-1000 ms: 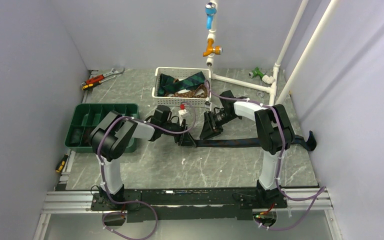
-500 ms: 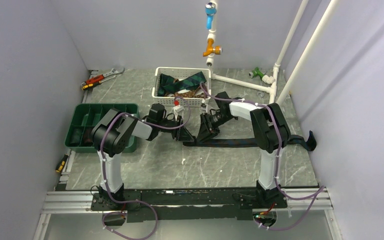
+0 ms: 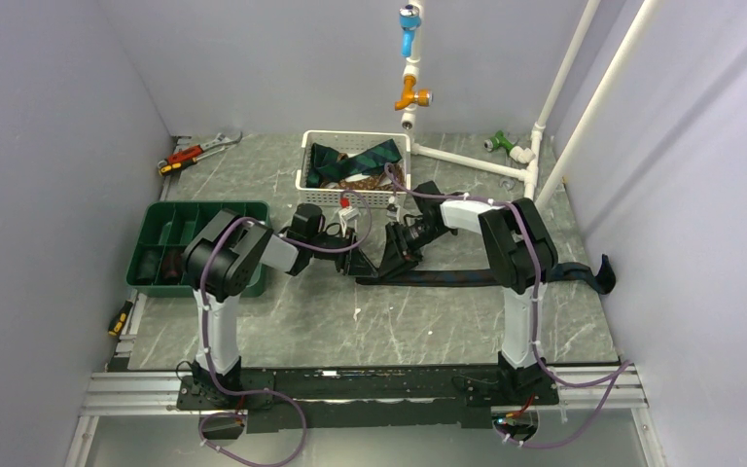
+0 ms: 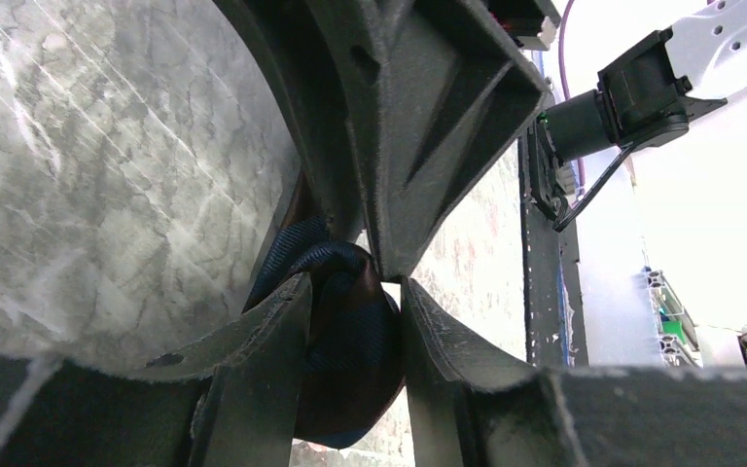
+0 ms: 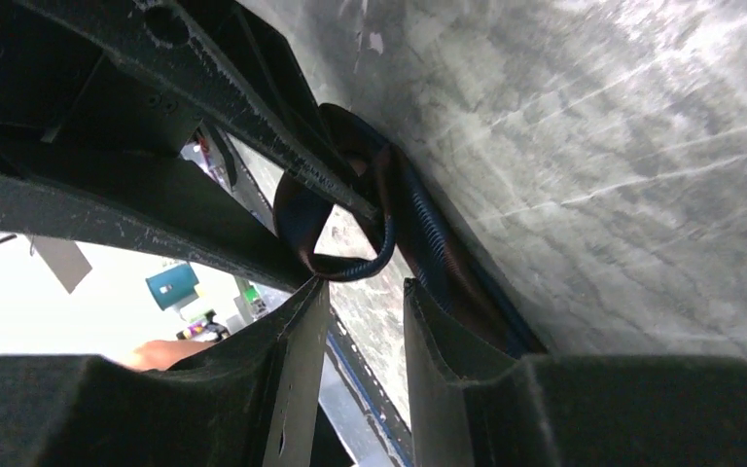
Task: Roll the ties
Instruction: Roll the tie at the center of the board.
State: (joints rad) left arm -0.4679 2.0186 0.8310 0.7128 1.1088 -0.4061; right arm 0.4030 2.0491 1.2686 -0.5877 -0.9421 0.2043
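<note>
ties (image 3: 355, 156) in white basket (image 3: 304, 161), dark bundle (image 3: 148, 265) in green tray (image 3: 214, 205)

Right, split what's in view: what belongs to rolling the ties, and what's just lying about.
For the job:
- dark tie across the table, rolled end in the left pincer, right pincer beside it
- white basket of more ties
- green tray, probably

Lying about:
- wrench
- red-handled tool
- screwdriver
- white pipes with taps
</note>
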